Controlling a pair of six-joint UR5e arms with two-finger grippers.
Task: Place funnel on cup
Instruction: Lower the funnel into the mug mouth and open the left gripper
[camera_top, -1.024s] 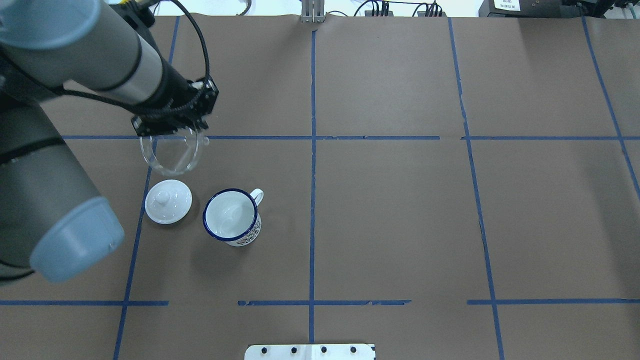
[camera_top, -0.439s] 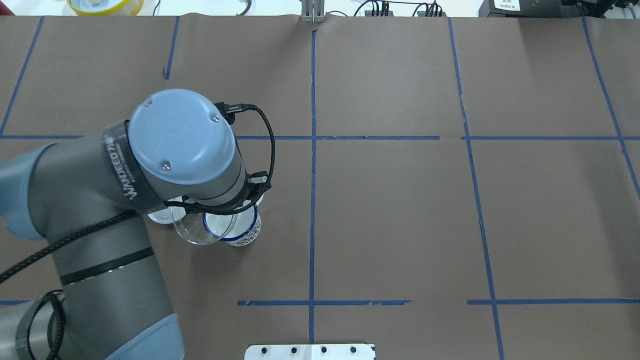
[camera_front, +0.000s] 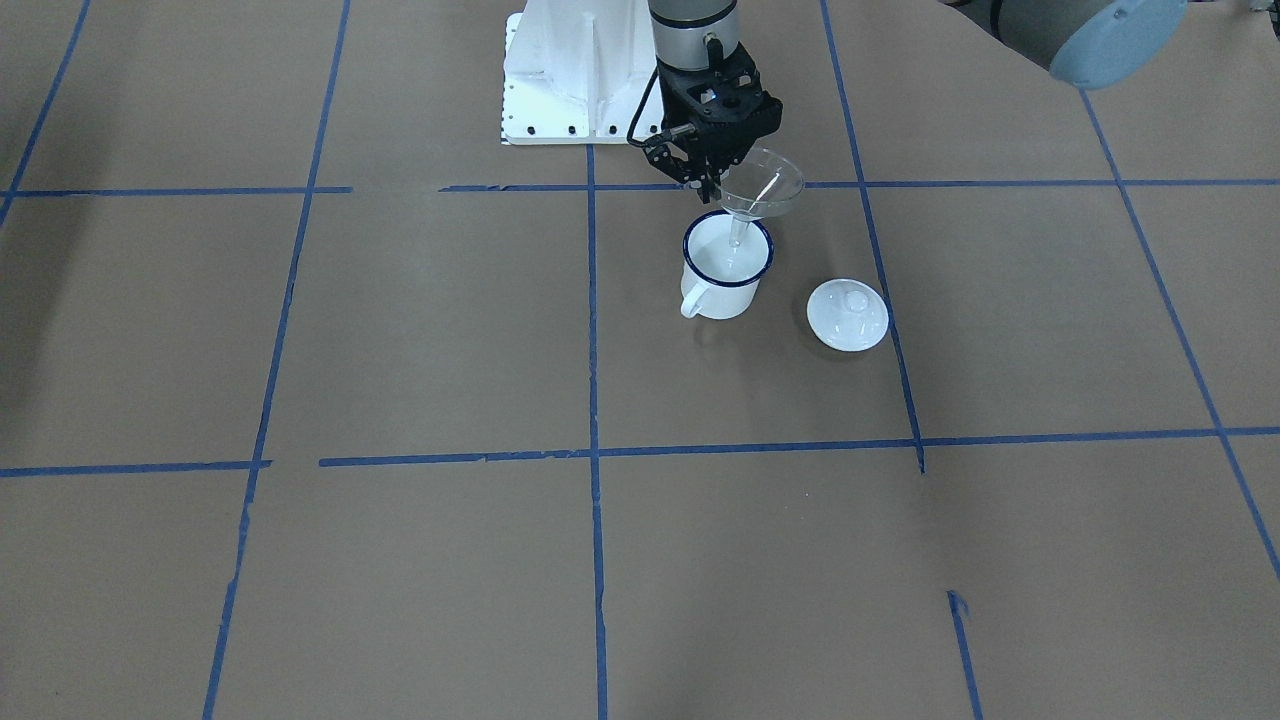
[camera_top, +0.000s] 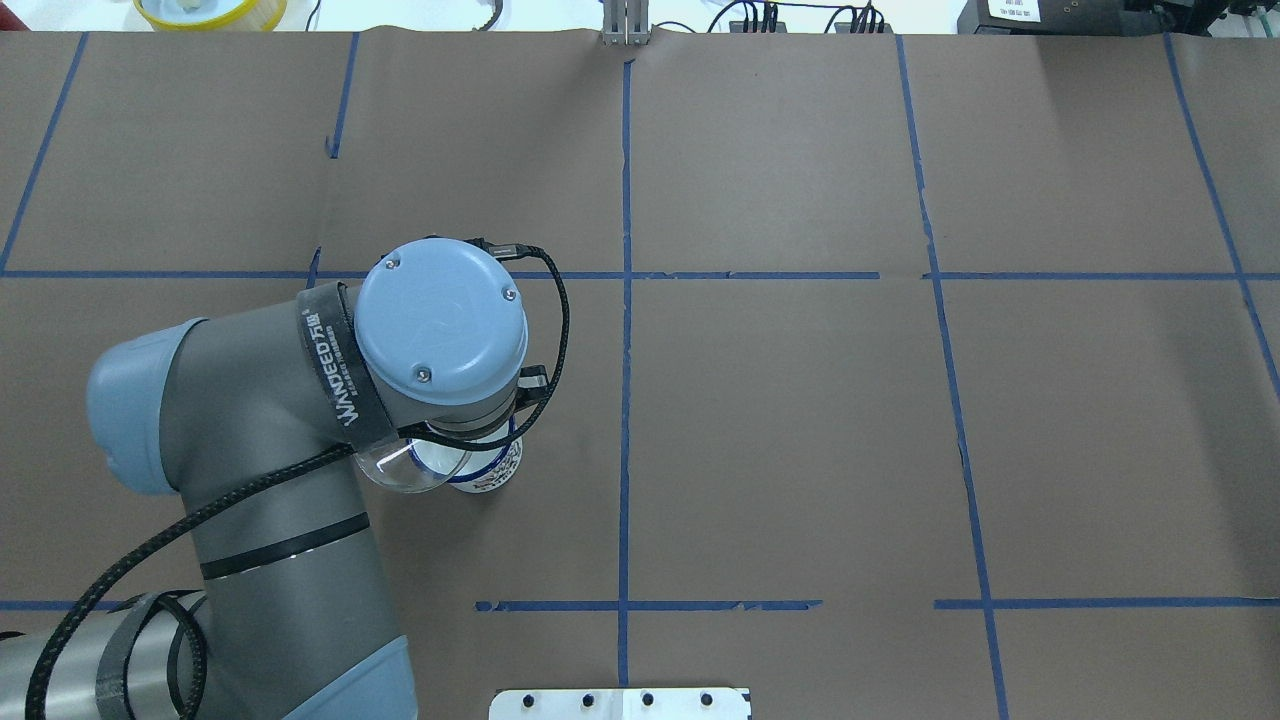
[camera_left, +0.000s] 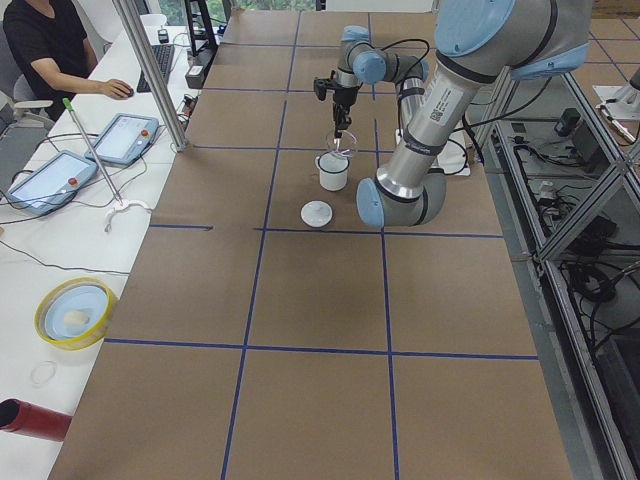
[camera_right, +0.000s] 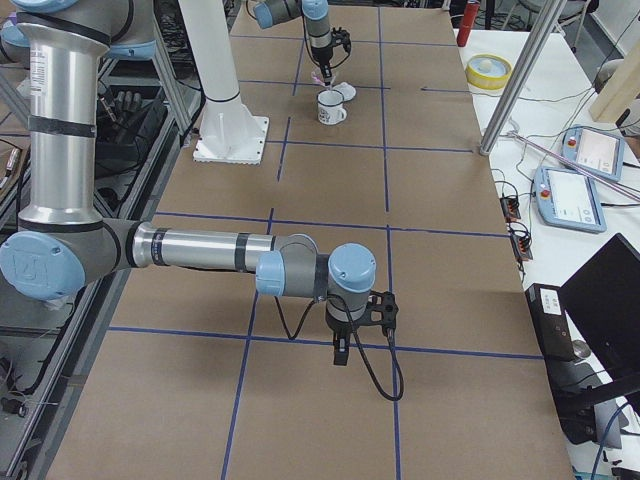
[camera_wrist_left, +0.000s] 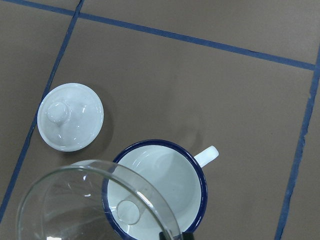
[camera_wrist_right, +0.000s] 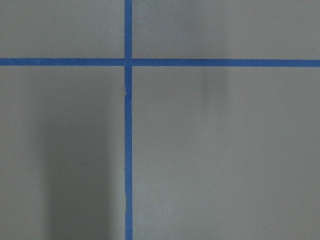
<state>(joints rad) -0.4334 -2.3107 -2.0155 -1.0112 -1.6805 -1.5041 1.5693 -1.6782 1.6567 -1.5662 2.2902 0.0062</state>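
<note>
The white mug with a dark blue rim stands upright on the brown table, its handle towards the view's lower left. My left gripper is shut on the rim of the clear funnel and holds it upright just above the mug. The funnel's thin stem points down over the mug's mouth. The cone sits off-centre, towards the lid's side. The left wrist view shows the funnel overlapping the mug. Overhead, my wrist hides most of the mug. My right gripper hangs over bare table; it is open.
A round white knobbed lid lies flat on the table beside the mug; it also shows in the left wrist view. Blue tape lines cross the brown paper. The white arm base stands behind the mug. A person sits at a side desk.
My left arm has swung the funnel from beyond the lid to over the mug. In the last half second it shifted further over the mug, and the wrist now hides the lid overhead.
</note>
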